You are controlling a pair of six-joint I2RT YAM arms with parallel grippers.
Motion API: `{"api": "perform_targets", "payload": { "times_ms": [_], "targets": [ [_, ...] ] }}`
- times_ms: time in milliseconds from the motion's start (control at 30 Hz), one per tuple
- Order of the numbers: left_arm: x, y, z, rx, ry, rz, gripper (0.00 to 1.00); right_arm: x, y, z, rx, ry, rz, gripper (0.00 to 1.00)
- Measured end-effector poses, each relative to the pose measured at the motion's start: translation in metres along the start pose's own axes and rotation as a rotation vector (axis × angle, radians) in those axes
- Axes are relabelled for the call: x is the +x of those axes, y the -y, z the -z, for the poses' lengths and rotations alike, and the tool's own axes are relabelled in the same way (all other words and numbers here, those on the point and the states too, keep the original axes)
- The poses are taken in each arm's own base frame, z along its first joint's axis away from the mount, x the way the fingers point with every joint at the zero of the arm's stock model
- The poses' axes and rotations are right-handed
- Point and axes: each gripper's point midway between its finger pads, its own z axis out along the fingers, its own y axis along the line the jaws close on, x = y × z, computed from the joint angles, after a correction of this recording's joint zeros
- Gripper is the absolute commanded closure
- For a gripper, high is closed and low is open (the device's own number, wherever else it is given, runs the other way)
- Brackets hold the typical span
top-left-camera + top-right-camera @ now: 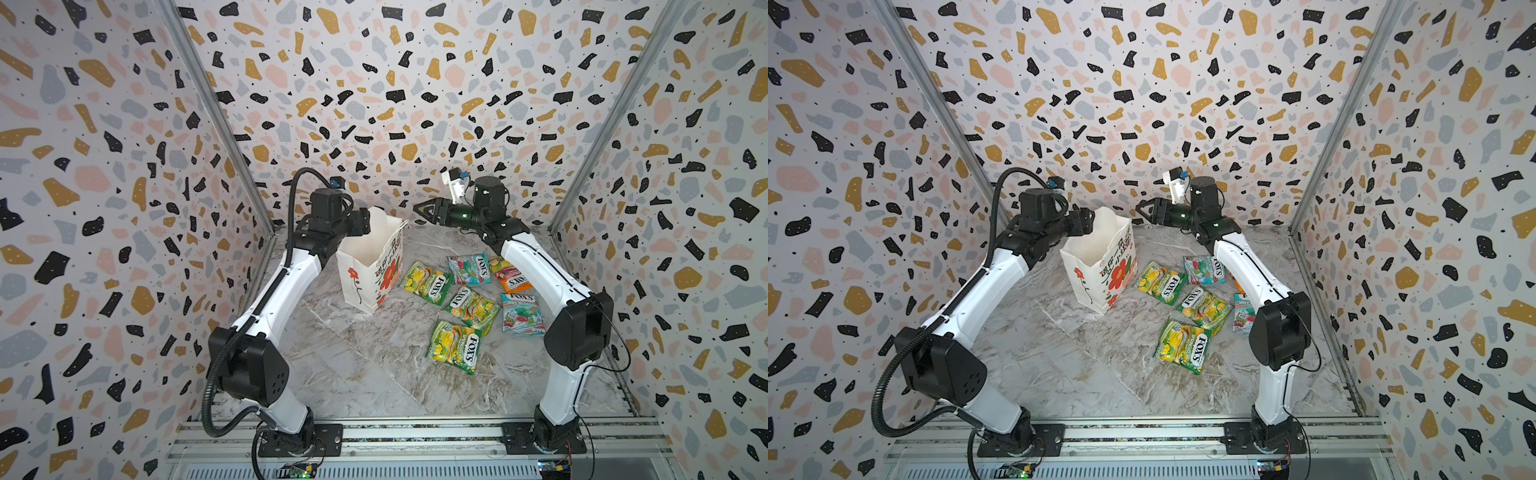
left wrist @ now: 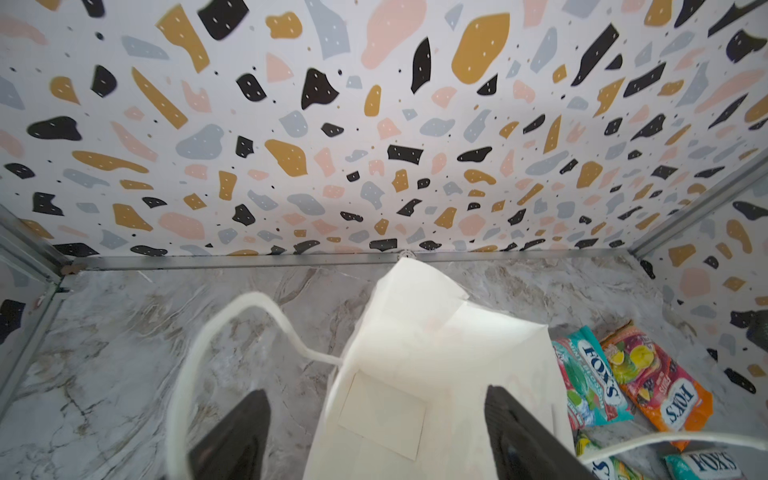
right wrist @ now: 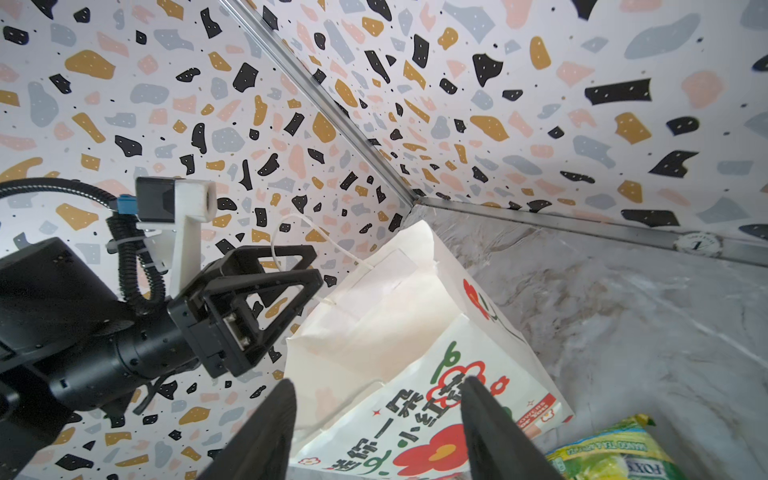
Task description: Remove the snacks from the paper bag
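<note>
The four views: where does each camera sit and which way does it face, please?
Top views: high above the near edge, looking down on left arm, right arm, paper bag, snacks.
Left wrist: at the bag's rim, facing the back wall; left gripper shows.
Right wrist: faces bag and left gripper; right gripper shows.
Shared: the bag.

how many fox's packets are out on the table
6, all right of the bag: green-yellow packets, teal packets, orange packet. The bag's bottom is hidden, so more may remain.
</note>
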Motion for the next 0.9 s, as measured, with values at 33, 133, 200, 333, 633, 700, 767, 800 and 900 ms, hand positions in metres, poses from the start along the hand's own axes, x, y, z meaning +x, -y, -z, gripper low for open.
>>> {"api": "perform_targets", "payload": {
  "times_ms": [33,133,200,333,633,700,767,800,900],
  "targets": [
    [-0.005,-0.001,0.002,-0.006,0.011,-0.008,0.07,-0.002,0.004,0.003,0.011,0.006,0.008,0.33],
    [-0.015,-0.004,0.009,-0.03,0.033,-0.037,0.03,-0.011,0.014,0.013,0.053,0.027,0.025,0.33],
    [-0.021,-0.007,0.016,-0.05,0.049,-0.056,0.01,-0.016,0.021,0.024,0.094,0.047,0.039,0.33],
    [-0.038,-0.015,0.046,-0.107,0.104,-0.087,0.0,-0.02,0.038,0.064,0.223,0.103,0.059,0.33],
    [-0.039,-0.055,0.139,-0.314,0.279,-0.043,0.0,0.022,0.109,0.155,0.628,0.177,0.096,0.33],
    [-0.024,-0.067,0.145,-0.368,0.282,-0.021,0.0,0.045,0.125,0.167,0.71,0.158,0.108,0.33],
    [-0.003,-0.079,0.146,-0.422,0.268,0.0,0.0,0.067,0.138,0.178,0.776,0.143,0.128,0.33],
    [0.009,-0.086,0.147,-0.45,0.258,0.007,0.0,0.078,0.145,0.186,0.817,0.139,0.136,0.33],
    [0.042,-0.103,0.149,-0.525,0.238,0.036,0.0,0.107,0.158,0.206,0.906,0.133,0.156,0.32]
  ]
}}
